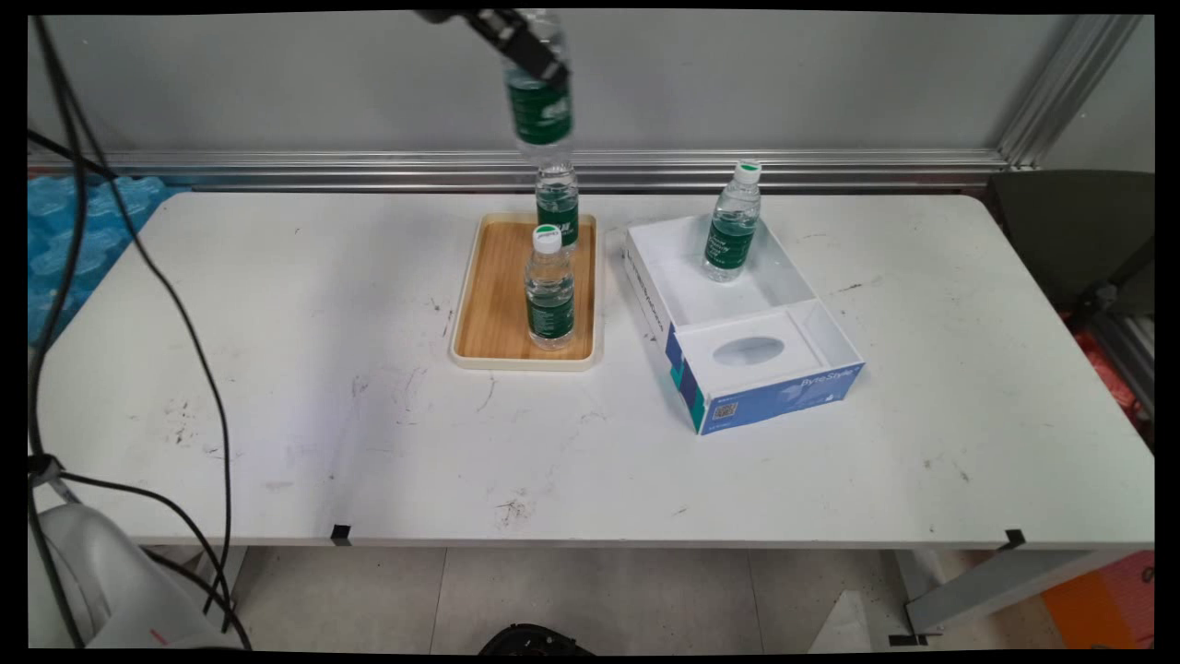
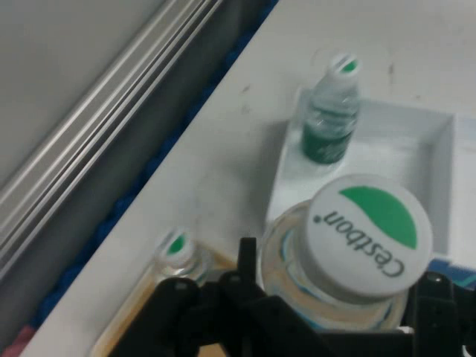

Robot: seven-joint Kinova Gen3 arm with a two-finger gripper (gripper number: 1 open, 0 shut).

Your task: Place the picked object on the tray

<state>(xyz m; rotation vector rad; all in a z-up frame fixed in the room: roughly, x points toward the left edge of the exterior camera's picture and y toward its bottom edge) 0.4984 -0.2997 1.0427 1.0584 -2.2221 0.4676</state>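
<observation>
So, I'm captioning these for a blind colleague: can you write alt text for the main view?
At the top edge, a black pincer holds a water bottle in the air above a wooden tray on a white table. Two more bottles, one near and one far, stand on the tray. A fourth bottle stands in an open white and blue box to the right.
</observation>
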